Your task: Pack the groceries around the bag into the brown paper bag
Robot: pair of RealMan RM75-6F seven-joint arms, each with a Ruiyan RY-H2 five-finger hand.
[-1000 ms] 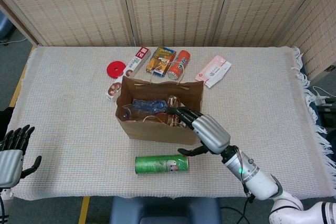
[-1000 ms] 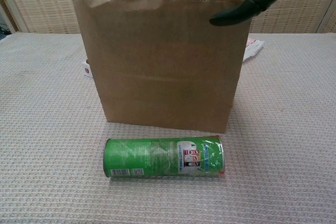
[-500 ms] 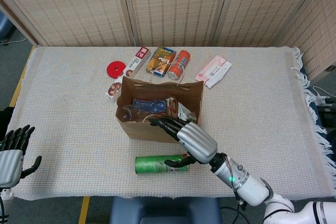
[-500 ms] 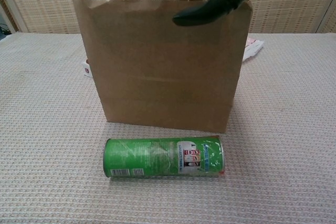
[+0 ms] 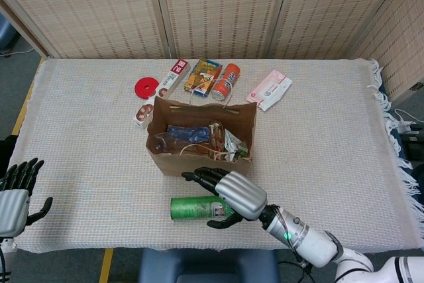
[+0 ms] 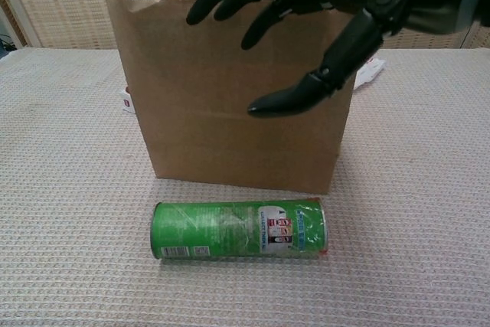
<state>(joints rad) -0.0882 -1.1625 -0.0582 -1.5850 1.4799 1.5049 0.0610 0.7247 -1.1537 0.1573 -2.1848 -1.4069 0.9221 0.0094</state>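
Note:
The brown paper bag (image 5: pixel 199 140) (image 6: pixel 230 89) stands open mid-table with several items inside. A green can (image 5: pixel 199 208) (image 6: pixel 239 230) lies on its side just in front of the bag. My right hand (image 5: pixel 228 190) (image 6: pixel 306 5) hovers open above the can's right part, fingers spread, holding nothing. My left hand (image 5: pixel 14 193) stays open at the table's left front edge, far from everything. Behind the bag lie a red disc (image 5: pixel 145 87), a red-and-white box (image 5: pixel 170 76), a yellow-and-blue box (image 5: pixel 203 74), an orange can (image 5: pixel 226 81) and a pink-and-white packet (image 5: pixel 269 89).
Another small package (image 5: pixel 141 113) lies against the bag's back left corner. Woven screens close off the back. The tablecloth's fringe hangs over the right edge (image 5: pixel 404 164).
My right hand has drawn back from over the bag's front right corner toward me and to the left, and now hangs lower over the green can. The left hand has not moved.

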